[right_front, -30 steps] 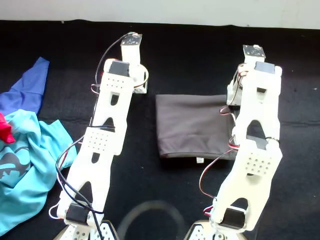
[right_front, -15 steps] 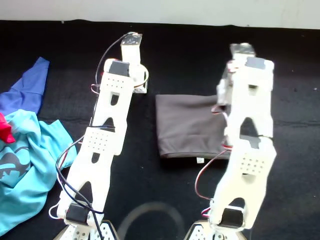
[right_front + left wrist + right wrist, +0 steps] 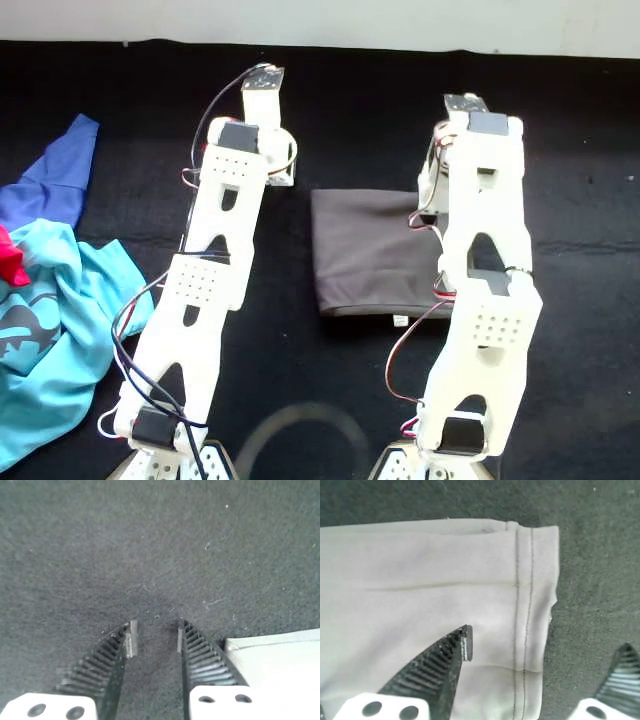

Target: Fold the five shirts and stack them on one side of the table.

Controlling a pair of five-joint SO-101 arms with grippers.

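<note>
A grey shirt point(image 3: 368, 250) lies folded into a rectangle on the black table cover, between the two arms. My right arm point(image 3: 482, 180) stands over the shirt's right edge. In the right wrist view my right gripper point(image 3: 545, 652) is open wide and straddles the stitched hem of the grey shirt point(image 3: 420, 580), one finger above the fabric and the other above the black cover. My left arm point(image 3: 235, 170) stretches to the far side of the table. There my left gripper point(image 3: 155, 636) is open just above bare black cover, with nothing between its fingers.
A loose pile of shirts lies at the table's left edge: a blue one point(image 3: 50, 185), a teal one point(image 3: 55, 320) and a bit of red point(image 3: 10, 258). Black cover point(image 3: 590, 250) stretches right of the right arm. A pale wall point(image 3: 400, 20) runs behind.
My right arm has swung to the left, so it now covers more of the grey shirt's right edge. The left arm and the shirts have stayed put.
</note>
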